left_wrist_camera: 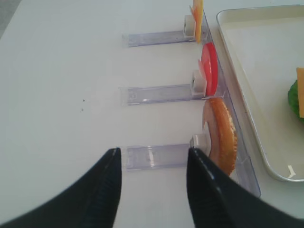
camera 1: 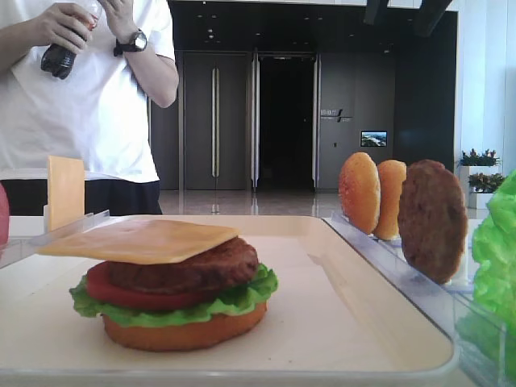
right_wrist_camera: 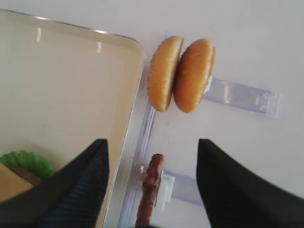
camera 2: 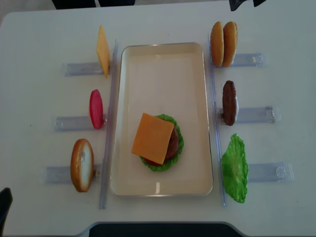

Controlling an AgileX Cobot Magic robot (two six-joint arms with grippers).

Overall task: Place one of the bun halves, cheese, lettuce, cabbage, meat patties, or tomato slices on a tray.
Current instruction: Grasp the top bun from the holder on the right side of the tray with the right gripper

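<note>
A: Where does the stack stand?

B: Lower middle of the tray (camera 2: 195, 69): bottom bun, lettuce (camera 2: 174, 145), tomato, patty, with cheese (camera 2: 152, 138) on top. Only the cap seems missing.

A: And the bun tops?

B: Two bun halves (camera 2: 223, 44) stand on edge in the rack at upper right, just beside the tray's rim.

A: The grippers?

B: The right gripper (right_wrist_camera: 152, 185) hangs above the spare patty (right_wrist_camera: 149, 190), jaws apart, gripping nothing; the buns sit ahead at upper centre. The left gripper (left_wrist_camera: 153, 187) is also parted and empty.

A: Next?

B: Probably advance the right one, straddle one bun, pinch.
</note>
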